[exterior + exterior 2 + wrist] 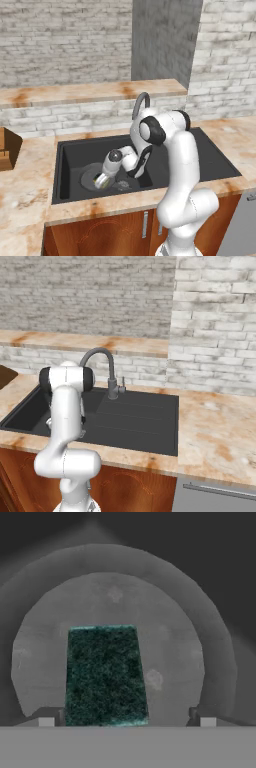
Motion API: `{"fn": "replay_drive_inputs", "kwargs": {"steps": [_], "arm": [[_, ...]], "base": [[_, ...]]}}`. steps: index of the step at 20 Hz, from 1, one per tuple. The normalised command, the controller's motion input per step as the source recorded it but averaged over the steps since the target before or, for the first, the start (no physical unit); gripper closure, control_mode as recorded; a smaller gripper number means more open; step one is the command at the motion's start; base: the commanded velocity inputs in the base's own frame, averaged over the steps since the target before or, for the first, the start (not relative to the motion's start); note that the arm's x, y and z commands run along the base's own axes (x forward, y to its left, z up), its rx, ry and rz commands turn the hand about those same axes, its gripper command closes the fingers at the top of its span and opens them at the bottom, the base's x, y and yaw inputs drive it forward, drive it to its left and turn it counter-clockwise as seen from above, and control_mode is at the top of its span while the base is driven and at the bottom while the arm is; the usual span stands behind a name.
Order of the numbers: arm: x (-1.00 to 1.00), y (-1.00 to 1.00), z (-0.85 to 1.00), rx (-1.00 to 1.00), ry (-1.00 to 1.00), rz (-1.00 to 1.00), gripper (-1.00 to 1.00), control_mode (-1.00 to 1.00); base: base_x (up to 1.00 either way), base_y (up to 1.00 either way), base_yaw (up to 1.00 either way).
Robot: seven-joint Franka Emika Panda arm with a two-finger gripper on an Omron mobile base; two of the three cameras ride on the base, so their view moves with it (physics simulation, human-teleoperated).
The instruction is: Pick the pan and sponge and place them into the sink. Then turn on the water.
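Down inside the sink's [70, 150] left basin, near its front wall, your gripper [127, 718] hung low over the pan [107, 602], a round, shallow, dull grey dish with faint pale mottling on its flat floor. You had the two small dark finger tips standing well apart, one on each side of the sponge [105, 674]. That sponge, a rectangular block with a coarse, speckled dark green top, lay flat on the pan's floor between the tips, and neither tip pressed it. Behind the matte black basin rose the dark grey gooseneck faucet [102, 363], curved over the back rim beside the marbled orange-and-cream counter [215, 431].
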Motion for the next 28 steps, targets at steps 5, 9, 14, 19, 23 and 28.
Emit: {"fn": "replay_drive_inputs", "kwargs": {"steps": [5, 9, 14, 19, 23, 28], "arm": [[-0.01, 0.04, 1.0, -0.01, 0.0, -0.17, -1.0, -1.0], [-0.03, 0.12, 1.0, -0.04, 0.03, -0.23, -1.0, -1.0], [-0.02, 0.04, 1.0, -0.01, 0.1, -0.25, -1.0, -1.0], [0.0, 0.0, 1.0, 0.0, 0.18, -0.27, -1.0, -1.0], [0.0, 0.0, 1.0, 0.0, 0.18, -0.24, -1.0, -1.0], [-0.03, 0.0, 1.0, 0.0, 0.13, -0.19, -1.0, -1.0]], "base": [[0.0, 0.0, 0.0], [0.0, 0.0, 0.0], [0.0, 0.0, 0.0], [0.0, 0.0, 0.0], [0.0, 0.0, 0.0], [0.0, 0.0, 0.0]]}}
